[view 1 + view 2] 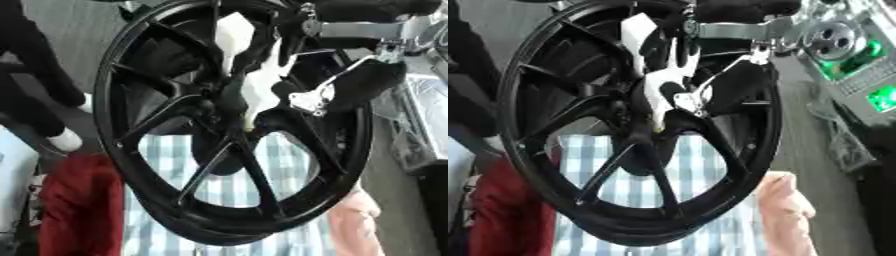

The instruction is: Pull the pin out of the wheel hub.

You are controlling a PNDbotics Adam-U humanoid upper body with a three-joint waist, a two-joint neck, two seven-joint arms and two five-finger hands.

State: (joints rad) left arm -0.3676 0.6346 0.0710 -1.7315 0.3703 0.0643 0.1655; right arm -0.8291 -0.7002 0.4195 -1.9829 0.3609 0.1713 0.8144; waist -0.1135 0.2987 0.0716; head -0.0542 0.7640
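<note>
A black spoked wheel fills both views, lying nearly flat, its face turned toward the camera and its rim running from the top edge down to the lower middle. The hub sits just above the centre of the left eye view. The right arm, black with silver joints, comes in from the upper right and crosses the upper rim. The right hand reaches between the spokes toward the hub, white fingers bent, silver parts showing at its base; whether they are clamped on anything cannot be told. A small yellowish spot shows just below the hub; the pin itself cannot be made out, nor which way it points.

Only the right eye view shows a round silver joint and green-lit equipment at the right edge. Beyond the spokes lie a blue-checked cloth, a red cloth to the left and a pinkish one to the right. The left hand shows in neither view.
</note>
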